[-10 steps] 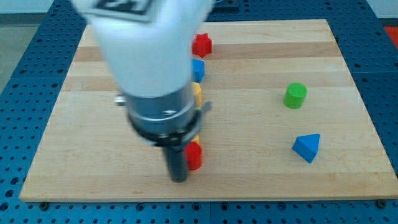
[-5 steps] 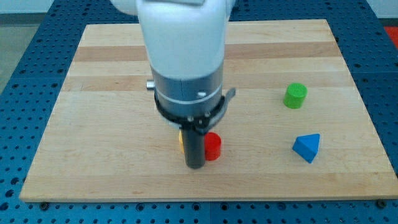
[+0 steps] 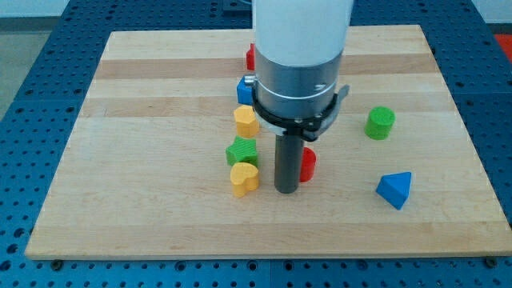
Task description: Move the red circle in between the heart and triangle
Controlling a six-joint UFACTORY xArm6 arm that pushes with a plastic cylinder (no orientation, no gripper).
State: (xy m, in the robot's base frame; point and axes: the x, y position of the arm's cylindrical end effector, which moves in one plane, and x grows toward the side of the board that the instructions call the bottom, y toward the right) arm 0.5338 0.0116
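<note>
The red circle (image 3: 307, 164) stands on the wooden board just right of my rod, partly hidden by it. My tip (image 3: 286, 190) rests on the board at the circle's left side, touching or nearly touching it. The yellow heart (image 3: 244, 178) lies to the left of the tip. The blue triangle (image 3: 395, 190) lies at the lower right, well apart from the circle.
A green star-like block (image 3: 241, 151) sits above the heart, a yellow block (image 3: 246, 120) above that. A blue block (image 3: 244, 90) and a red block (image 3: 250, 56) show partly behind the arm. A green cylinder (image 3: 380, 122) stands at the right.
My tip has moved to the right and slightly up, pushing the red circle right, away from the yellow heart. The arm now uncovers the column of blocks on the left.
</note>
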